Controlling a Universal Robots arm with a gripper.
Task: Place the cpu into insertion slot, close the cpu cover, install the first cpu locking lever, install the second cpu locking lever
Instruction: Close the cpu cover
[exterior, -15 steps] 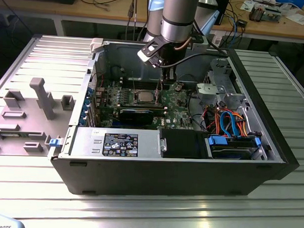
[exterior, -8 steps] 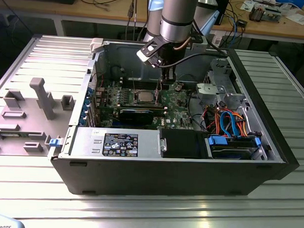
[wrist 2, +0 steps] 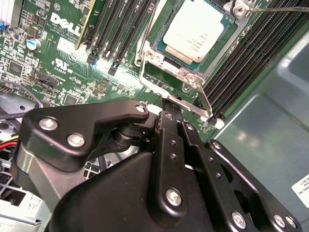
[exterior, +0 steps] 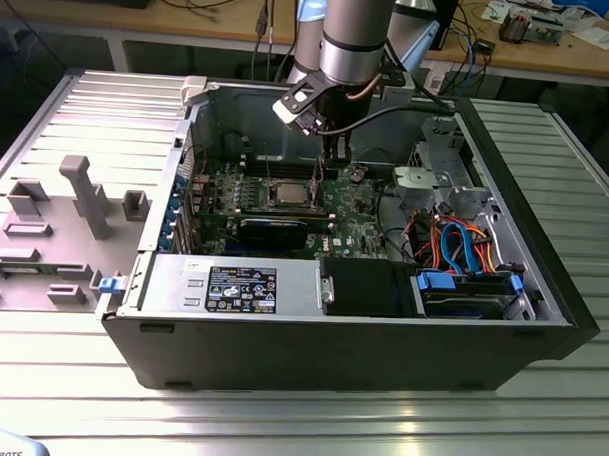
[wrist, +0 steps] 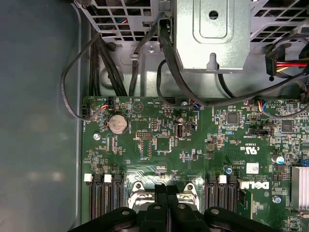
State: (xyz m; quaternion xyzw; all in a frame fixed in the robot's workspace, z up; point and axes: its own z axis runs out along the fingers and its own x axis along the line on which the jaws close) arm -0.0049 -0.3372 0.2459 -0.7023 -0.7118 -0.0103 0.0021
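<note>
Second wrist view shows the cpu [wrist 2: 195,30] seated in the insertion slot [wrist 2: 145,79] with the cpu cover [wrist 2: 179,60] still raised, and my fingers [wrist 2: 169,140], pinched together on nothing, touch the cover's frame, so I judge closing the cover is in hand, calling for steady pressure.

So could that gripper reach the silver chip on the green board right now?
Probably yes. The gripper hangs close beside the cpu, which lies face up with nothing over its top, and the case is open above it.
</note>
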